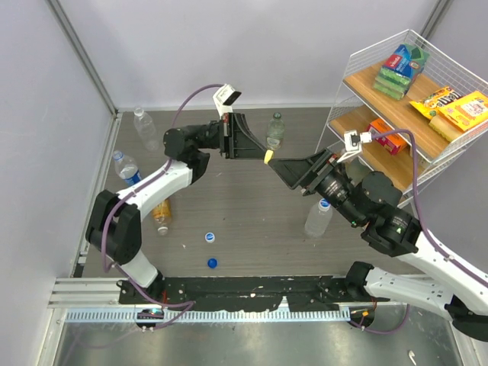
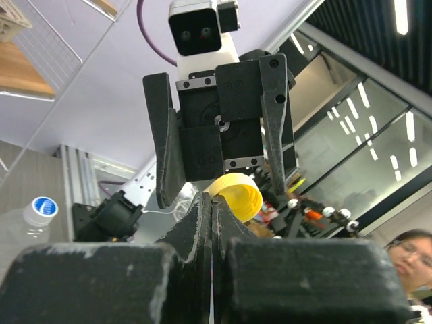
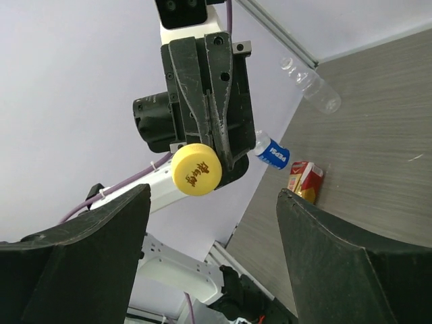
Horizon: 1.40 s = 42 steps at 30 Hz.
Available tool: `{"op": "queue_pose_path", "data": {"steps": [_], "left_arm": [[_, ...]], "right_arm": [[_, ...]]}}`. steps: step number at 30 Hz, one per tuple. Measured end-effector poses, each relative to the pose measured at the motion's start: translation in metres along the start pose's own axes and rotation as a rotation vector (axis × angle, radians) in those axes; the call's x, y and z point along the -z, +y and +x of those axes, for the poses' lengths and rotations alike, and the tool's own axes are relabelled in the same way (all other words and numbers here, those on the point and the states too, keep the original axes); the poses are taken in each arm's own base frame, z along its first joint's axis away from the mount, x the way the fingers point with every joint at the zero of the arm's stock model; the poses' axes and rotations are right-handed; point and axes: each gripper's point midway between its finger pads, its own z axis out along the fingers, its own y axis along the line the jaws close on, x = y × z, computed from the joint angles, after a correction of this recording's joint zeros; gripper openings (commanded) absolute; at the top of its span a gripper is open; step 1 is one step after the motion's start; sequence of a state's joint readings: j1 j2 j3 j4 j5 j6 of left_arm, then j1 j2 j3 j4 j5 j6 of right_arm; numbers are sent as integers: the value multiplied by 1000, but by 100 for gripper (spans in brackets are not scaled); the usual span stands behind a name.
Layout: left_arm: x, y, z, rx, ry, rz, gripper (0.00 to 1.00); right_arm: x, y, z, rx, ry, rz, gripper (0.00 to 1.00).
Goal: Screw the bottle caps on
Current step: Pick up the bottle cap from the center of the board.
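The left gripper (image 2: 211, 202) is clamped tight, black fingertips pinching the rim of the yellow cap (image 3: 196, 169) and holding it in the air over the middle of the table (image 1: 252, 221). The right gripper (image 1: 284, 172) faces it nose to nose, jaws spread wide with nothing between them, the cap just off its tips. Red characters are printed on the cap's flat top, too small to read; its edge looks like ribbed plastic. Moving outward, an upright bottle (image 1: 275, 130), clear with a green tint, stands just behind the meeting point. A capped bottle (image 1: 318, 217) stands near the right arm, clear too, with a dark blue top. On the left, three are near the wall: a clear bottle (image 1: 145, 128) at the back, a blue-label bottle (image 1: 126, 168) whose white lettering I can't make out, and an amber bottle (image 1: 160, 217) with a red label. Two loose ones sit on the grey wood-grain top near the arm bases: a white cap (image 1: 209, 237) with a blue middle and a blue cap (image 1: 213, 263), close together but apart. A metal rail runs along the table's left edge. On the right, a white wire shelf (image 1: 364, 78) with wooden boards stands close behind the right wrist, carrying snacks (image 1: 465, 110) in green, red and yellow packs, their print unreadable.
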<state>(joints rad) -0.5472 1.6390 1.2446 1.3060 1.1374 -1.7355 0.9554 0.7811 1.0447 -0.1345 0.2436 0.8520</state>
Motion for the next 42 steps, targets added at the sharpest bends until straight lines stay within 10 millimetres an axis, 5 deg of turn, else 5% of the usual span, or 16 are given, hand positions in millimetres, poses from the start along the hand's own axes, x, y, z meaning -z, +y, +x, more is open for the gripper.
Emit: {"op": "queue_pose_path", "data": {"steps": [12, 24, 42], "left_arm": [[6, 13, 13, -128, 10, -18, 0], [8, -17, 20, -263, 7, 6, 0], [9, -14, 20, -287, 6, 2, 0]], "right_arm": [[-8, 6, 11, -127, -6, -76, 69], [-24, 11, 20, -188, 16, -101, 60], [-18, 16, 25, -248, 29, -151, 52]]}}
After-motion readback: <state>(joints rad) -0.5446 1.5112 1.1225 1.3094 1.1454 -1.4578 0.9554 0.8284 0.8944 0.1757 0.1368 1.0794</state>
